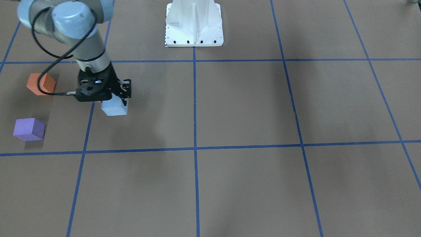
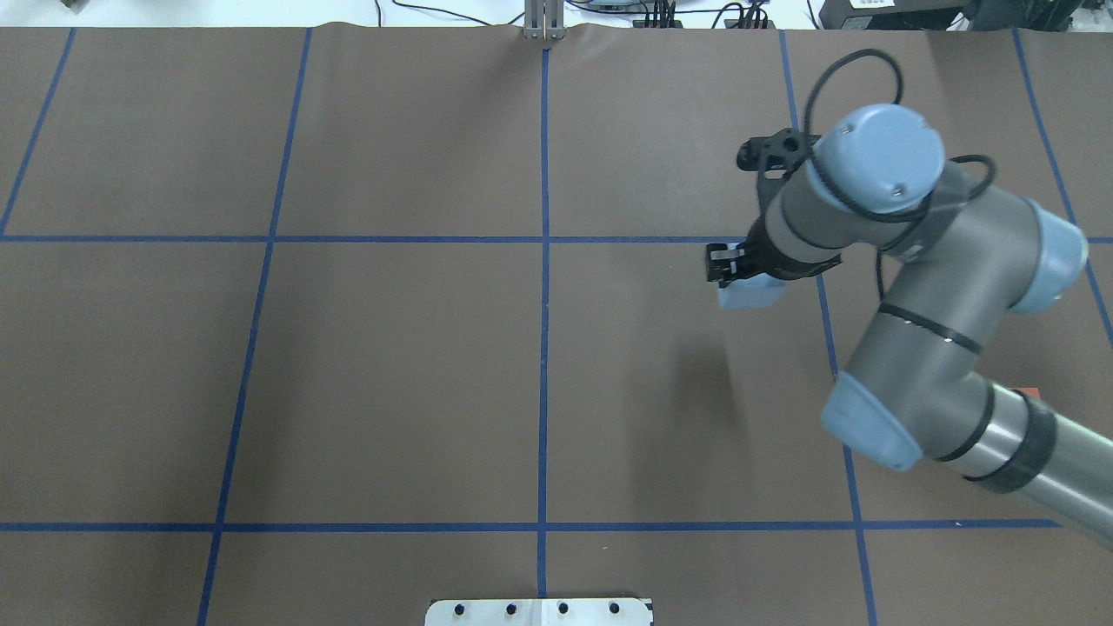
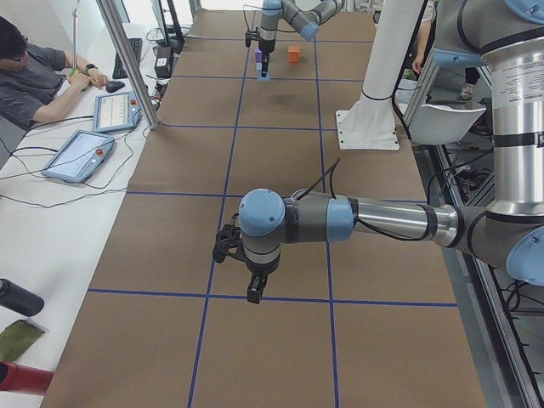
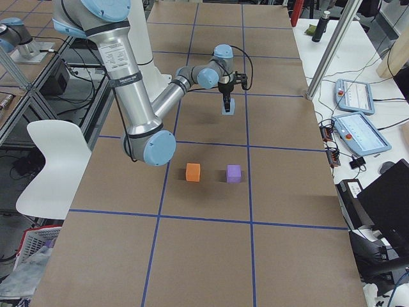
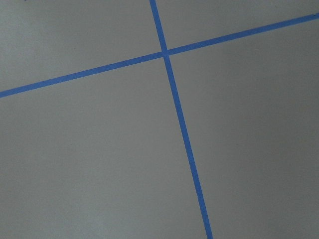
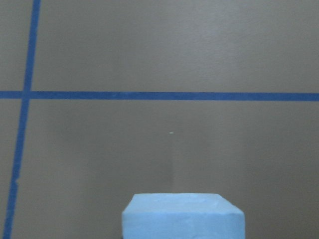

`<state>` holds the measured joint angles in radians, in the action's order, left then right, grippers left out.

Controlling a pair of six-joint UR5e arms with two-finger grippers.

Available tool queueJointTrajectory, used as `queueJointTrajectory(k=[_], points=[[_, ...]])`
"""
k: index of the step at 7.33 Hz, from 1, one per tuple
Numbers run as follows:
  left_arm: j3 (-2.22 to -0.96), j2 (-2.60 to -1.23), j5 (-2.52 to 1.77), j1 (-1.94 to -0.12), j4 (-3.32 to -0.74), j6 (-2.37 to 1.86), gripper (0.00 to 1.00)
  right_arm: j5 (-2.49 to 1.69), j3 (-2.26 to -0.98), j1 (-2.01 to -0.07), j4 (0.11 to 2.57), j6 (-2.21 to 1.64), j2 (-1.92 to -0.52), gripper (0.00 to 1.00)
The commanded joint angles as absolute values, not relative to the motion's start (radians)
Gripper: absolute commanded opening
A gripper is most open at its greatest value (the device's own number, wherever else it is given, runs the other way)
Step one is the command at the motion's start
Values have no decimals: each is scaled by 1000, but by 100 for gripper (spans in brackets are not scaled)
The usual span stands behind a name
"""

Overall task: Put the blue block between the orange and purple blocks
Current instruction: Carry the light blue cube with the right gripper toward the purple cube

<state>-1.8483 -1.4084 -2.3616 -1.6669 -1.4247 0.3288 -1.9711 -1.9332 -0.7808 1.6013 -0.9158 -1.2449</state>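
Cable point(image 1: 62, 93) crosses orange block point(image 1: 34, 86) (blue block point(image 1: 114, 108) apparently gripped nearby).

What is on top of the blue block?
The right end effector sits directly over the blue block, covering part of its top face. One of its fingers is visible against the block's side, so grip contact can be seen.

Overhead from robot's edge, front view facing it steeply, end cameras along table point(image 2: 391, 365), wrist cameras close down, blue block point(image 1: 114, 108) shared across exteriors.
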Motion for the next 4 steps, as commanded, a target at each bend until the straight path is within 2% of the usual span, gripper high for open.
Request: queueJointTrajectory(k=[1, 4], points=[[-1856, -1396, -2364, -1666, -1431, 325, 100, -2104, -1950, -979, 1513, -723, -1476, 0], [-1861, -1396, -2364, -1666, -1431, 325, 100, -2115, -1889, -1005, 1184, -742, -1708, 0]])
